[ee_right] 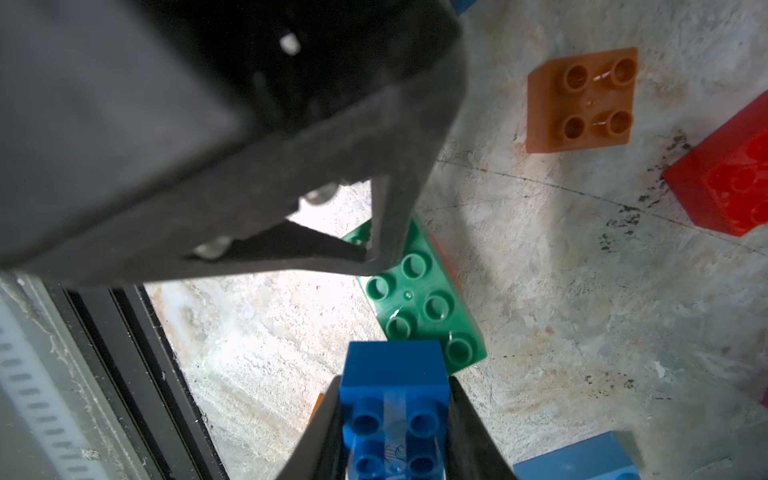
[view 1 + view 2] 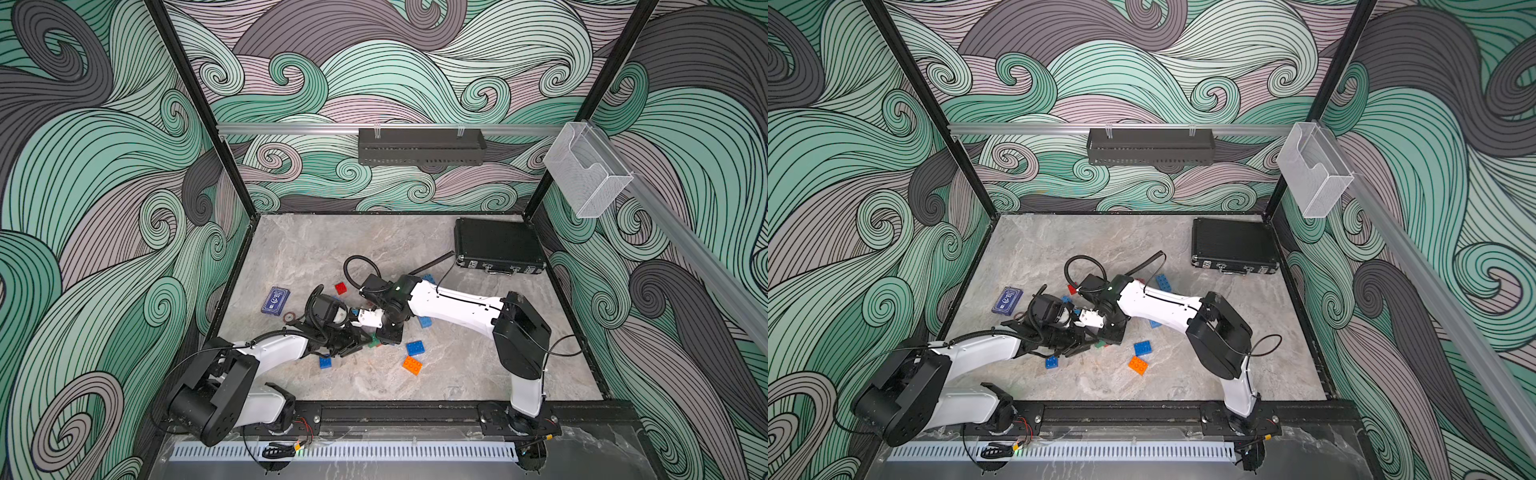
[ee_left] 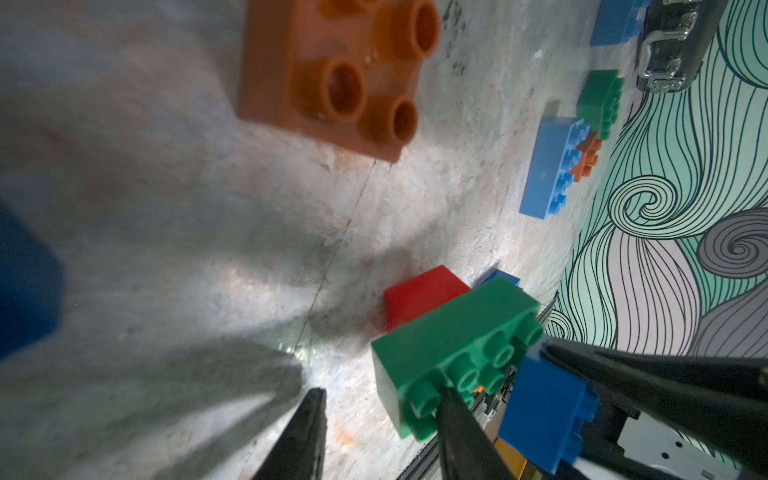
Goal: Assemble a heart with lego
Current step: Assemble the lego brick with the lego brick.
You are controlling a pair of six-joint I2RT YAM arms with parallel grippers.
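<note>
Lego bricks lie scattered on the marbled floor. My right gripper point(image 1: 395, 380) is shut on a dark blue brick point(image 1: 395, 415), studs toward its camera, just above a green oblong brick point(image 1: 419, 299). My left gripper point(image 3: 380, 390) stands slightly open with floor and one end of the green brick between its fingers. One of its fingertips point(image 3: 446, 395) rests on the studs of the green brick point(image 3: 449, 336), and a red brick point(image 3: 419, 295) sits right behind. Both grippers meet over that green brick point(image 2: 375, 341) in both top views. An orange square brick point(image 1: 582, 99) and another red brick point(image 1: 723, 183) lie nearby.
Loose bricks around: red point(image 2: 340, 287), blue point(image 2: 415, 348), orange point(image 2: 412, 365), small blue point(image 2: 325, 362), light blue point(image 2: 424, 321). A flat dark blue card box point(image 2: 275, 300) lies to the left. A black case point(image 2: 498, 245) stands at the back right. The black front rail point(image 2: 395, 415) borders the floor.
</note>
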